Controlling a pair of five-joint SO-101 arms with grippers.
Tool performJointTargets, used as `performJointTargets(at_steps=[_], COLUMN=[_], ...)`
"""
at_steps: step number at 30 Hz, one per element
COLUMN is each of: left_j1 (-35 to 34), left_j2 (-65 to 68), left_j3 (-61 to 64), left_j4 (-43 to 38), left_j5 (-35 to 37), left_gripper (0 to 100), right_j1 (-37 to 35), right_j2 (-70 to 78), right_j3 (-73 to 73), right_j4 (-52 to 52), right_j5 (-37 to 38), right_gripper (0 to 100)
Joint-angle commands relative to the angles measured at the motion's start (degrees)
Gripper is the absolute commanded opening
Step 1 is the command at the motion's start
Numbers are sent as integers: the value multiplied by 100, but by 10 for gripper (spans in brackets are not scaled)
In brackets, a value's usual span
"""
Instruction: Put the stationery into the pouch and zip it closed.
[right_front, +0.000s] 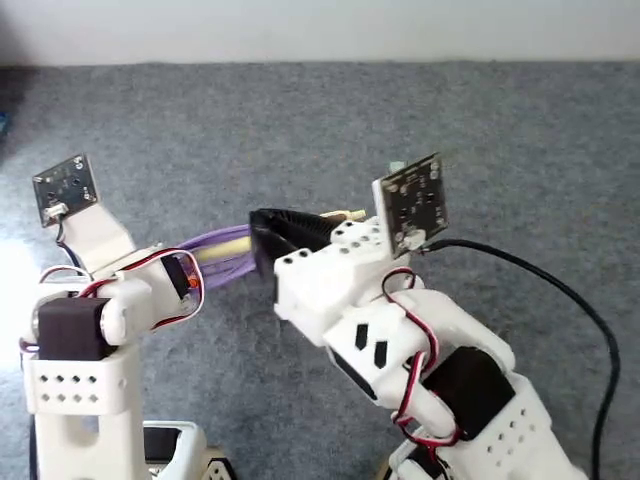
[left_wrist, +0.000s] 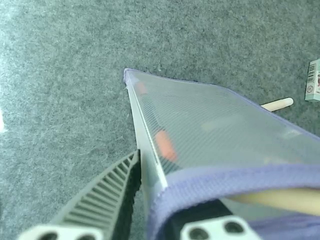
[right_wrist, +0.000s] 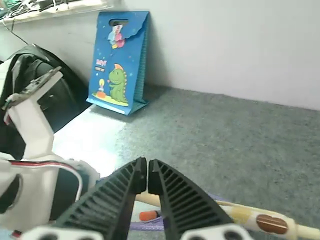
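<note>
The pouch is held off the grey table by its purple-trimmed edge, which is pinched in the left gripper — one ribbed finger is pressed against its side. The right gripper is placed at the pouch's other end; contact cannot be told. An orange item is seen through the clear wall in the left wrist view. In the right wrist view a pale yellow pen with brown spots is shown just under the right gripper, along the purple edge — whether it is inside cannot be told. The right gripper's fingers are pressed together with only a slit between them, and nothing is seen between the tips. A blue gift bag is stood against the wall.
</note>
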Motion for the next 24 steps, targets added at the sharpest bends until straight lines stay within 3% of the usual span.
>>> performJointTargets(at_steps=[1, 6, 11, 15, 19, 24], left_j1=[-35, -35, -35, -35, -35, -35], left_j2=[-53, -62, -62, -70, -70, -70], left_j3=[4, 4, 4, 4, 4, 4], left_j4=[-141, -141, -141, -141, -141, -141], left_j5=[70, 70, 70, 70, 70, 70], left_gripper=[13, 13, 13, 13, 13, 13], right_j1=[-110, 242, 1569, 2844, 3767, 3943], right_j2=[180, 655, 1200, 1666, 2149, 2730], right_j3=[-782, -2251, -3182, -3112, -2664, -1846], right_j4=[-4, 338, 1569, 2387, 2484, 2149], right_j5=[-97, -79, -79, -79, -79, -88], right_gripper=[15, 15, 15, 15, 15, 15])
